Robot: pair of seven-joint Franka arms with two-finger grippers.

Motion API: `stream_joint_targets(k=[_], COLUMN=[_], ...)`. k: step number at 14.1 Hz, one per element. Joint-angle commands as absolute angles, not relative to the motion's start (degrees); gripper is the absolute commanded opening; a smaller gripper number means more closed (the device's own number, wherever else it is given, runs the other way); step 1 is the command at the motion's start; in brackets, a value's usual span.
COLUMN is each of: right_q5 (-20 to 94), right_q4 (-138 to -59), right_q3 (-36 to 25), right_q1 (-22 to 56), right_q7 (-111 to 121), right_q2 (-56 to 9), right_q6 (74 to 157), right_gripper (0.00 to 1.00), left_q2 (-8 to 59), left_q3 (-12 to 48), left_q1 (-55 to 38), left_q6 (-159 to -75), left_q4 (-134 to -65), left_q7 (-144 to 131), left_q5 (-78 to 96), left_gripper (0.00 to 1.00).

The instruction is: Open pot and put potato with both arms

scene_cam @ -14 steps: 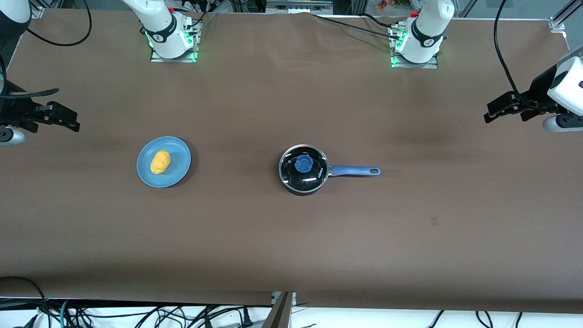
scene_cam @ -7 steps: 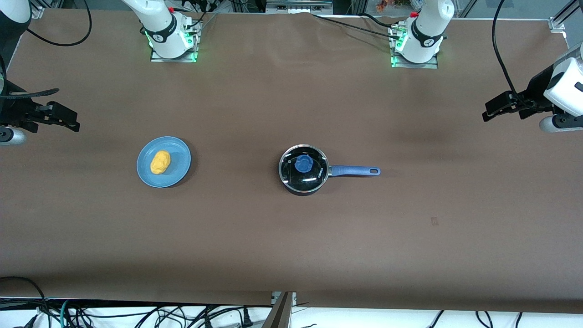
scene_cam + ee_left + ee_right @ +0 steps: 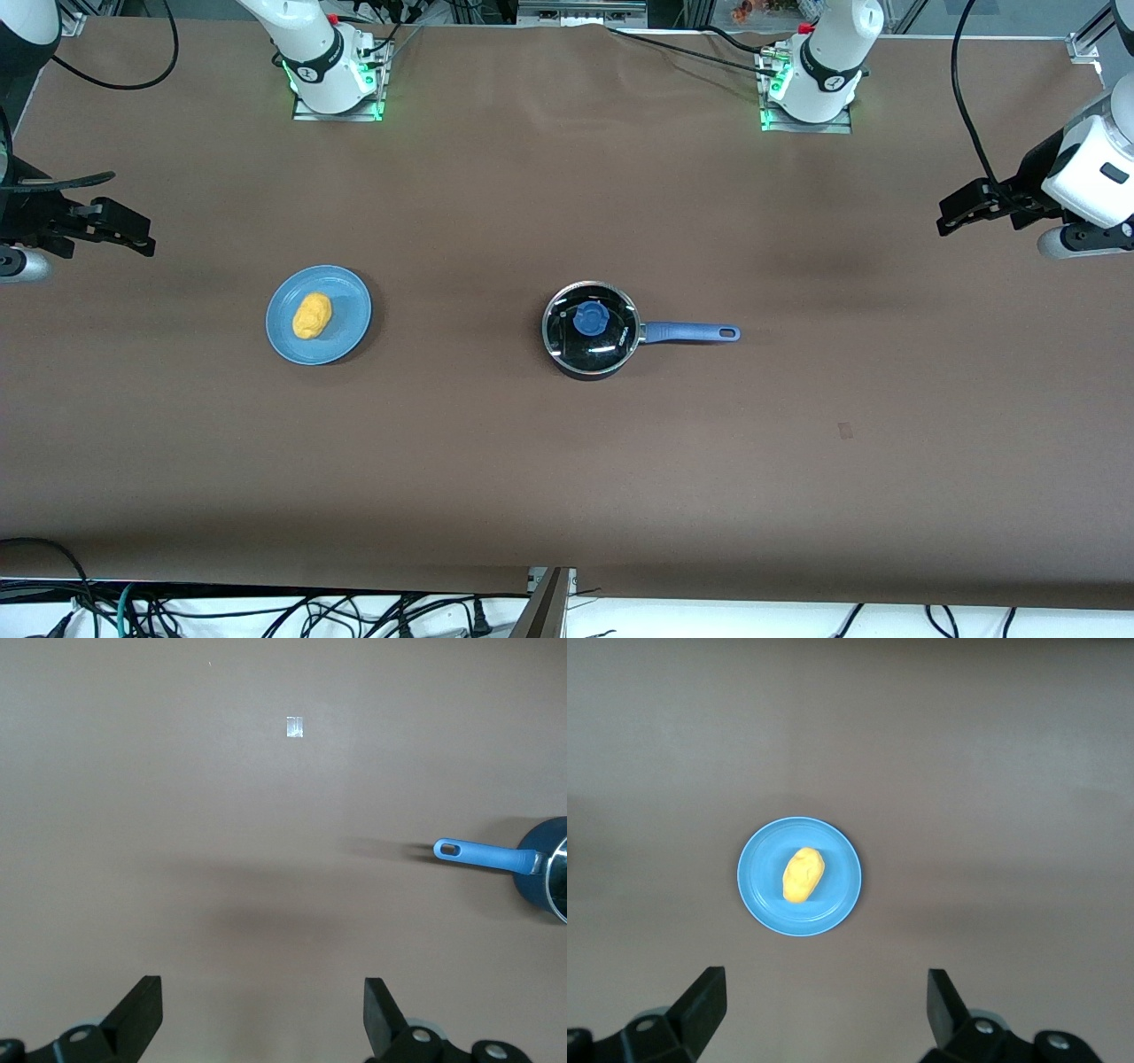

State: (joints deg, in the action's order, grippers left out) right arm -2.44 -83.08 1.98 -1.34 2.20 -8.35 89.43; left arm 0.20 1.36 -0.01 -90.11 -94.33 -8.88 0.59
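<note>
Lift the slick, breakable lid (image 3: 613, 342) by its knob (image 3: 590, 319) off the pot (image 3: 581, 370) mid-table with the wide-open left gripper (image 3: 953, 213) over its table end, then pinch the firm, light potato (image 3: 312, 315) on the plate (image 3: 351, 310), toward the right arm's end, with the wide-open right gripper (image 3: 133, 234), using the free room around both.

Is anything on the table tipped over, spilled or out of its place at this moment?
Nothing stands out. The pot sits upright with its glass lid on, and the potato lies on the blue plate. The left pincer and right pincer are open over bare table.
</note>
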Motion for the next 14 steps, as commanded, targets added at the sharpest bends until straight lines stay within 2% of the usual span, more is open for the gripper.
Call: stream_joint_targets(k=[1, 8, 12, 14], right_q5=[-1.58, -1.58, -1.67, -2.02], right_q4=[-81.91, -81.83, -81.91, -81.91], right_q3=[2.11, 2.2, 2.11, 2.11], right_q1=[-1.41, -1.32, -1.32, -1.14], right_q7=[1.76, 1.76, 1.58, 1.58], right_q2=[-8.79, -8.79, -8.79, -8.7], right_q6=[89.12, 89.12, 89.12, 88.95], right_gripper=[1.0, 1.0, 1.0, 1.0], left_q2=[1.23, 0.27, -3.69, -2.73], left_q3=[1.41, 1.76, 2.63, 2.72], left_q1=[0.17, 0.18, 0.18, 0.0], left_q6=[-89.21, -89.3, -93.76, -93.87], left_q4=[-92.64, -93.6, -101.58, -101.87], left_q7=[-9.67, -9.84, -9.93, -10.46], left_q5=[-0.53, -0.35, 0.35, 1.75], left_gripper=[1.0, 1.0, 1.0, 1.0])
